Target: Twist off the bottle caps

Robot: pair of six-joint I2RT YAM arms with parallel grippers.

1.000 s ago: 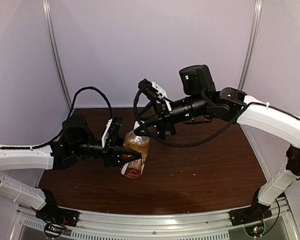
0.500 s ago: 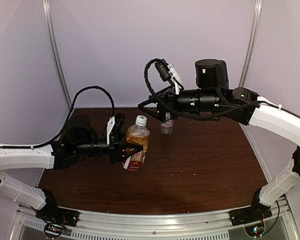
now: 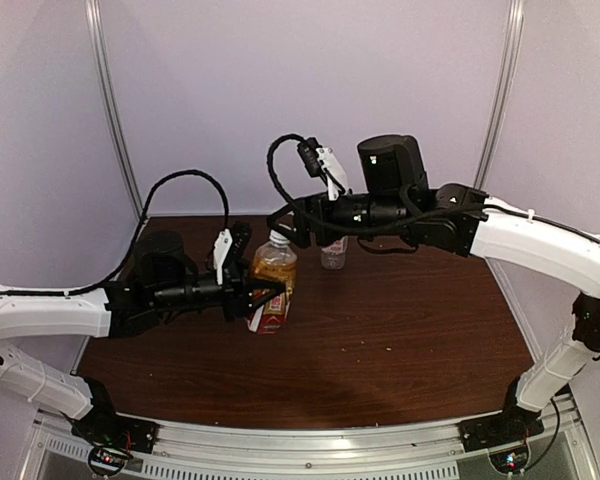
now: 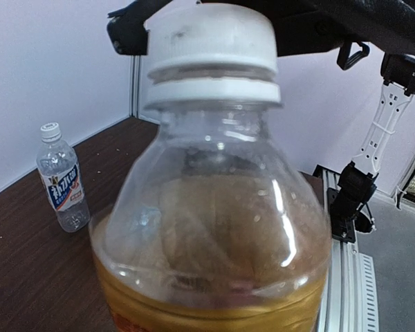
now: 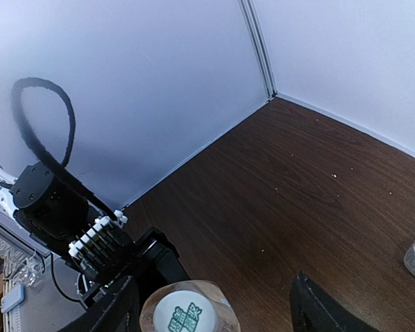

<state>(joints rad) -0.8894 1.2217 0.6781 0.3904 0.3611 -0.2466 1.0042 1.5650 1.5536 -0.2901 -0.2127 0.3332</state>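
"At the middle of the bench (image 3: 410, 340), why does the left hand (image 3: 260, 298) clamp the amber bottle (image 3: 273, 270) round its label and not higher up?"

"Most likely to stop the body turning while leaving the neck free. The white cap (image 3: 278, 240) is on. The right hand (image 5: 211, 311) hangs directly above it, fingers (image 5: 117, 308) spread to either side without touching it, so that hand grips nothing."

"What does the bottle hold?"

"A brownish liquid up to about the shoulder. Above that line the plastic is clear, as the left wrist view shows."

"And the other one?"

"The clear bottle (image 4: 62, 183) stands upright farther back on the bench, apart from both hands, with the second cap (image 4: 50, 130) on. It looks see-through above and below its label, and how full it is cannot be told."

"Which step is in hand, then?"

"Judging by the pose, the right hand is lined up to come down and close on the white cap. An off-centre grip could slip on it."
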